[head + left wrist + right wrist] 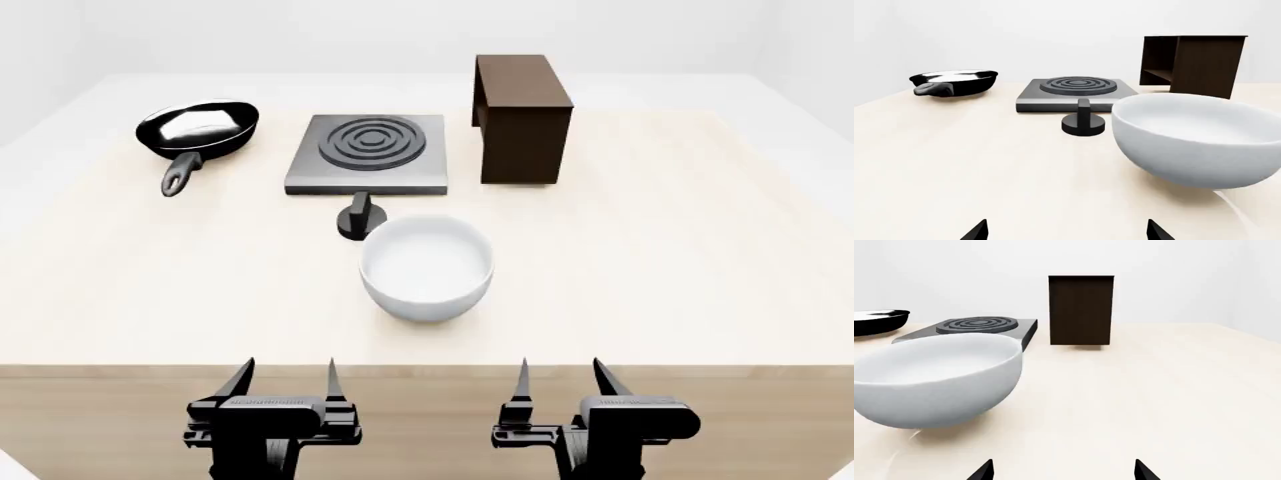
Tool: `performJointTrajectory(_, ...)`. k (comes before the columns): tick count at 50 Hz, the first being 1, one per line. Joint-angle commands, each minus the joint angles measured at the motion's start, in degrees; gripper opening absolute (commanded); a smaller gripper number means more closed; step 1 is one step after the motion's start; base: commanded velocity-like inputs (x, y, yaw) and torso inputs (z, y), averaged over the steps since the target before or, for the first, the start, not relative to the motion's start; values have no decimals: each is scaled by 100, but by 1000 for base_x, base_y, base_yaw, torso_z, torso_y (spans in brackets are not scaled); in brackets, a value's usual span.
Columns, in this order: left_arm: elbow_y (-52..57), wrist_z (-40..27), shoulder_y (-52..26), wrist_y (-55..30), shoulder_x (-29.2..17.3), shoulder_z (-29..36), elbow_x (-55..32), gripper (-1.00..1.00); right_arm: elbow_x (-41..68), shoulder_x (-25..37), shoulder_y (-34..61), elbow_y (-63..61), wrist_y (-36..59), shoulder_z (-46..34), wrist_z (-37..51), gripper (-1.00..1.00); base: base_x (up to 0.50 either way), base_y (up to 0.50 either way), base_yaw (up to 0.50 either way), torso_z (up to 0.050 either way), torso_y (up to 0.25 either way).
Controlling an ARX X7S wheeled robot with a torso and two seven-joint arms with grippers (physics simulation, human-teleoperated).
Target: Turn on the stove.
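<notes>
The stove (366,153) is a flat grey slab with a ring burner at the table's far middle; it also shows in the left wrist view (1075,93) and the right wrist view (977,328). Its small black knob (360,219) stands on the table just in front of it, seen upright in the left wrist view (1083,120); in the right wrist view the bowl hides it. My left gripper (286,381) and right gripper (558,379) are both open and empty, side by side at the table's near edge, far from the knob.
A white bowl (426,265) sits between my grippers and the knob. A black frying pan (198,131) lies at the far left. A dark brown wooden shelf (522,117) stands right of the stove.
</notes>
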Motion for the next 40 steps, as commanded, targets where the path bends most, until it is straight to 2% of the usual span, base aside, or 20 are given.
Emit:
performJointTrajectory(1, -25, -96, -7, 19, -82, 96, -82, 100, 92, 92, 12, 48, -38, -122, 121, 100, 0, 0, 0, 0, 0)
performJointTrajectory(14, 16, -337, 10, 11, -289, 336, -297, 100, 244, 289, -2, -8, -15, -338, 356, 100, 0, 29, 0, 0, 0)
performJointTrajectory(40, -20, -580, -24, 35, -485, 563, -483, 100, 454, 492, -12, -55, -28, -568, 589, 100, 0, 491, 0, 0, 0)
